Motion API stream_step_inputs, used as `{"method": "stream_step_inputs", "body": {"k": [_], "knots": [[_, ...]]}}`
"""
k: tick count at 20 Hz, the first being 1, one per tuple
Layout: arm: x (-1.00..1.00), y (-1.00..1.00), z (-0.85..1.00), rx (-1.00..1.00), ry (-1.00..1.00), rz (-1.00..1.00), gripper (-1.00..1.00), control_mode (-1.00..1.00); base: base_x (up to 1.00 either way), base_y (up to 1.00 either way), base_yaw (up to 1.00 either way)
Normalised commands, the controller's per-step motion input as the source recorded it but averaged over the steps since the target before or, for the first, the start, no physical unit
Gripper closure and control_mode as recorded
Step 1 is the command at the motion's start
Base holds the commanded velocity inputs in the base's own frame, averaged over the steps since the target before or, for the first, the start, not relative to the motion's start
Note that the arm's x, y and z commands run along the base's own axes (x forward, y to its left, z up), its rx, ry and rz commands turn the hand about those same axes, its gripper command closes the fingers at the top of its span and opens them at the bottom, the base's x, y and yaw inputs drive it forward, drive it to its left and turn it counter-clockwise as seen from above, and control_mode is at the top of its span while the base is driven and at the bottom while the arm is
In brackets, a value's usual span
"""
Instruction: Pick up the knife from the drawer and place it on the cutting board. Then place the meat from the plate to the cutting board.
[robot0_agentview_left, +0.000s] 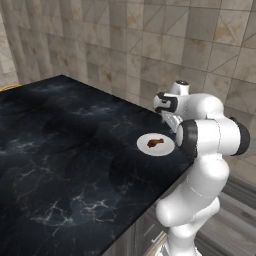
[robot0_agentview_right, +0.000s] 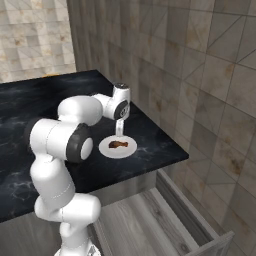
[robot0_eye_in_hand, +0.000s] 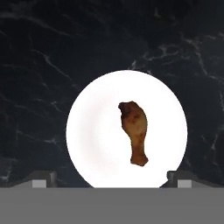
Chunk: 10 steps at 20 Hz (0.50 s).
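Observation:
A small white plate (robot0_agentview_left: 165, 148) (robot0_agentview_right: 107, 148) (robot0_eye_in_hand: 87, 131) lies near the right end of the black marble counter. On it rests the meat (robot0_agentview_left: 155, 143) (robot0_agentview_right: 118, 145) (robot0_eye_in_hand: 134, 131), a reddish-brown drumstick. My gripper (robot0_agentview_right: 120, 132) (robot0_eye_in_hand: 111, 178) hangs open just above the plate and points straight down, with its fingertips (robot0_eye_in_hand: 43, 177) on either side of the plate's near rim and nothing between them. The drawer (robot0_agentview_right: 176, 202) stands pulled out below the counter's right end, and its grey wood-grain floor shows bare. The knife is out of view. The cutting board is out of view.
The black counter (robot0_agentview_left: 60, 150) runs far to the left, with a thin tan sliver (robot0_agentview_left: 9, 86) at its far end that I cannot identify. A tiled wall (robot0_agentview_right: 200, 75) stands close behind and to the right. Shut cabinet fronts (robot0_agentview_left: 142, 235) sit under the counter's edge.

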Motion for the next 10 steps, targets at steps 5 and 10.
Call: {"method": "stream_step_inputs", "body": {"k": [5,10], "knots": [[0.0,0.08,-0.1,-0.07,-0.06,0.29,-1.0,-1.0,0.0,0.0,0.0],[0.01,0.18,-0.24,-0.08,-0.09,0.02,-1.0,-1.0,0.0,0.0,0.0]]}}
